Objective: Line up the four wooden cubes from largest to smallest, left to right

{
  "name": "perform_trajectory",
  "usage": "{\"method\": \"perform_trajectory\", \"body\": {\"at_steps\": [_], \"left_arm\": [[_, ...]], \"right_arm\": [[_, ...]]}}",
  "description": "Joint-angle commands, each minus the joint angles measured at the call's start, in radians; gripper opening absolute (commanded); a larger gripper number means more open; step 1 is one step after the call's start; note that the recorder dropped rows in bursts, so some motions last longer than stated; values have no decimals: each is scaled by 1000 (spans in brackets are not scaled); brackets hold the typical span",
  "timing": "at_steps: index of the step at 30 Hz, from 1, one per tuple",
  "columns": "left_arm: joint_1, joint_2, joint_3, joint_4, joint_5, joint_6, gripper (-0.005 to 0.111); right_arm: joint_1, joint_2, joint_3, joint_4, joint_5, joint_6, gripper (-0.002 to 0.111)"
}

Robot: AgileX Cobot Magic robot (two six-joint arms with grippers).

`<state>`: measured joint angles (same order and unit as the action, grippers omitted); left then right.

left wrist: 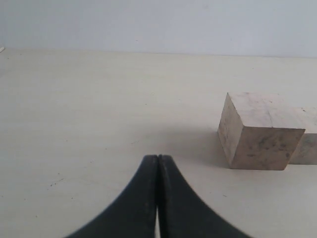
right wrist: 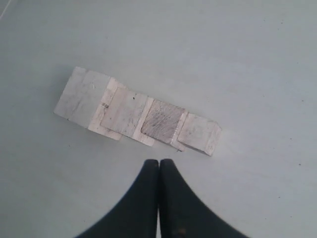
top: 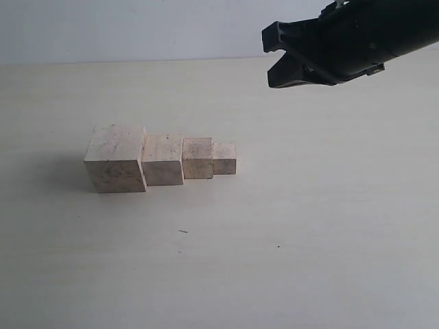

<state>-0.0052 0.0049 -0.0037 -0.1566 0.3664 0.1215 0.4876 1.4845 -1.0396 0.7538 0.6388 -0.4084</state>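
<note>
Exterior view: largest pale beige bare-wood cube (top: 115,166), second cube (top: 162,160), third cube (top: 197,157) and smallest cube (top: 224,158) in touching row, left-centre of frame, on pale bench (top: 309,240). Sizes fall left to right. Black right fingers (top: 281,34) aloft at upper right, well apart from row.

Left wrist view: left fingers (left wrist: 148,198) pressed together, empty. Largest cube (left wrist: 260,131) near, off to one side.

Right wrist view: right fingers (right wrist: 148,198) pressed together, empty. Whole row just beyond tips.

Judgement: ordering looks done. Next move calls only for keeping clear, no nudging row.
</note>
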Motion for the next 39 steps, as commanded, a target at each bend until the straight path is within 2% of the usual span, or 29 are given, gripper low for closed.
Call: {"method": "perform_trajectory", "body": {"at_steps": [1, 7, 13, 16, 20, 25, 30, 36, 39], "left_arm": [[-5, -5, 4, 2, -12, 1, 0], [-5, -5, 4, 2, -12, 1, 0], [-5, -5, 4, 2, -12, 1, 0], [-5, -5, 4, 2, -12, 1, 0], [-5, -5, 4, 2, -12, 1, 0], [-5, -5, 4, 2, -12, 1, 0], [-5, -5, 4, 2, -12, 1, 0], [-5, -5, 4, 2, -12, 1, 0], [-5, -5, 4, 2, -12, 1, 0]], "right_arm": [[2, -8, 6, 6, -38, -11, 0], [2, -21, 6, -7, -45, -14, 0], [-8, -316, 6, -346, -61, 55, 0], [-94, -463, 46, -485, -62, 156, 0], [-278, -665, 193, -511, -80, 169, 0], [-428, -885, 388, -520, -138, 174, 0], [-484, -1082, 573, -522, -152, 174, 0], [-484, -1278, 792, -520, -310, 187, 0], [-484, -1338, 862, -520, -334, 202, 0]]}}
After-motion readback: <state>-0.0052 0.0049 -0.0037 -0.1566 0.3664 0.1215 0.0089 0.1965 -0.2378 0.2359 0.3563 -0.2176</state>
